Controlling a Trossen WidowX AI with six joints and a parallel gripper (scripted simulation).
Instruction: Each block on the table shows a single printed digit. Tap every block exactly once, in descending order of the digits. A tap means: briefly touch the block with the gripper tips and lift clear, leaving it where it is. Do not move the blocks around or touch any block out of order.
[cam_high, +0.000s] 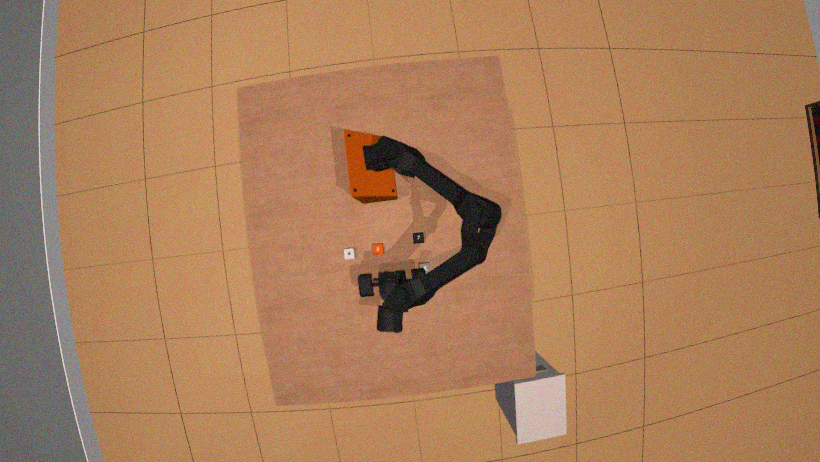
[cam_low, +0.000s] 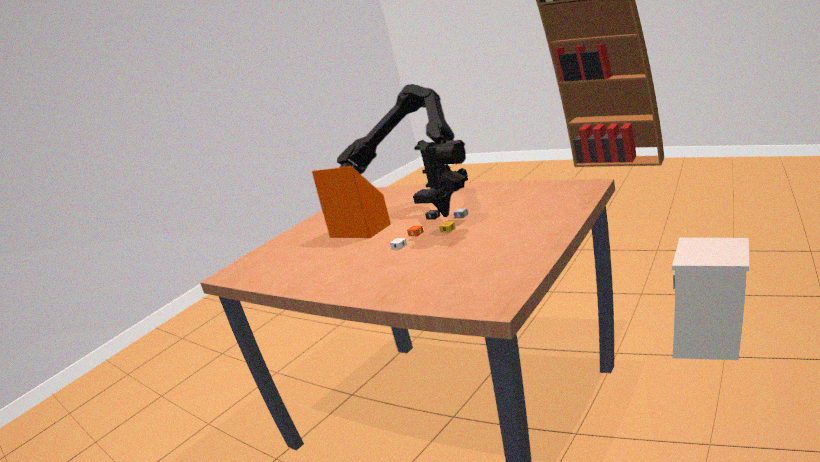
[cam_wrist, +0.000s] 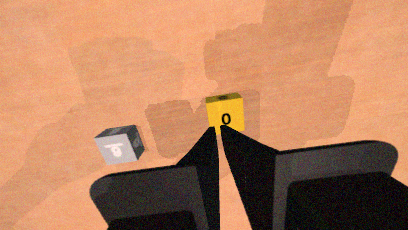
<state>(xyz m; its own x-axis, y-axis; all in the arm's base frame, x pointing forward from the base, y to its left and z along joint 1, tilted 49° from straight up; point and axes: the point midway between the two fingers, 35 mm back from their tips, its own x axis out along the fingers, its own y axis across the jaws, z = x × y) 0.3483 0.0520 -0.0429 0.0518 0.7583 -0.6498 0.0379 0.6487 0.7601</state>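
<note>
My gripper is shut and empty, its tips a little above the yellow block with digit 0. The tips overlap that block's near edge in the wrist view. The grey block lies to the left in the wrist view; its white digit is hard to read. The black block shows 7. The white block appears to show 4. The orange block has a digit too small to read. The arm hides the yellow block in the top view.
The orange pedestal carries the arm's base on the wooden table. A white-topped cabinet stands on the floor beside the table. A bookshelf stands at the back wall.
</note>
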